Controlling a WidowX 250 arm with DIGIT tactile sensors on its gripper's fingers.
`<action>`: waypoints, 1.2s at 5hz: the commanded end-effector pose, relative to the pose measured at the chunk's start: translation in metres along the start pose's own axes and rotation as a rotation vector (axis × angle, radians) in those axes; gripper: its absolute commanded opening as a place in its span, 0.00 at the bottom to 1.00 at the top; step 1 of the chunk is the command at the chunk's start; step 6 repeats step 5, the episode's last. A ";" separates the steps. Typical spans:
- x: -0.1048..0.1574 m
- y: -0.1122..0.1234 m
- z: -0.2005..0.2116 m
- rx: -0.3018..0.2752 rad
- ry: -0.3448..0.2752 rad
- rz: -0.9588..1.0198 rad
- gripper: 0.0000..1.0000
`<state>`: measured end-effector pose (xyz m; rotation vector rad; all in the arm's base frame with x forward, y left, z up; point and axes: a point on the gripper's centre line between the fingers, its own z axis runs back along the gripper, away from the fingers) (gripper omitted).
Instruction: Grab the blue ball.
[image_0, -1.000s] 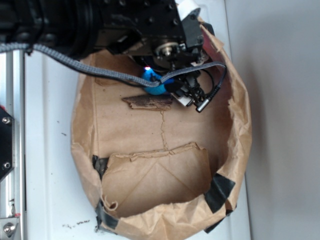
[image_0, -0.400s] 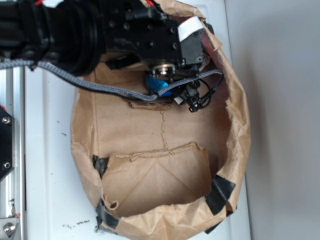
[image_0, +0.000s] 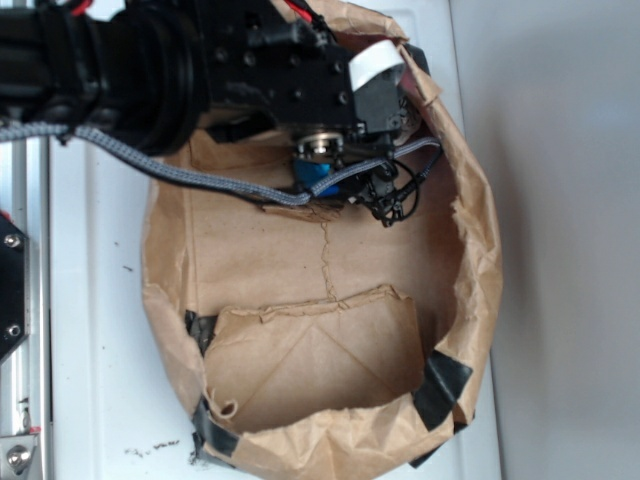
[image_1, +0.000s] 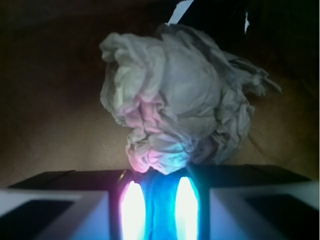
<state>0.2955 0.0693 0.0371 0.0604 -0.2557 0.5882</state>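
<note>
The blue ball (image_0: 316, 180) lies at the far end of an open brown paper bag (image_0: 482, 262), mostly hidden under my black gripper (image_0: 322, 178). The wrist view shows the ball (image_1: 159, 207) as a narrow teal strip squeezed between my gripper's (image_1: 159, 197) two glowing pads (image_1: 132, 210), which are shut on it. A crumpled grey-beige paper wad (image_1: 175, 95) sits just beyond the fingertips, touching the ball's far side.
The bag's torn walls rise around the gripper, with black tape patches (image_0: 440, 385) at the near corners. A braided grey cable (image_0: 200, 178) trails from the arm across the bag. A torn cardboard scrap (image_0: 298, 208) lies beside the ball. A metal rail (image_0: 20, 300) runs along the left.
The arm has shifted slightly toward the bag's near end, covering more of the ball and the cardboard scrap. The ball stays between the fingers.
</note>
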 end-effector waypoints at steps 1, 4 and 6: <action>0.008 -0.001 0.055 -0.140 -0.003 0.001 0.00; -0.015 -0.014 0.197 -0.360 -0.099 0.048 0.00; -0.016 -0.015 0.189 -0.308 -0.085 0.036 0.00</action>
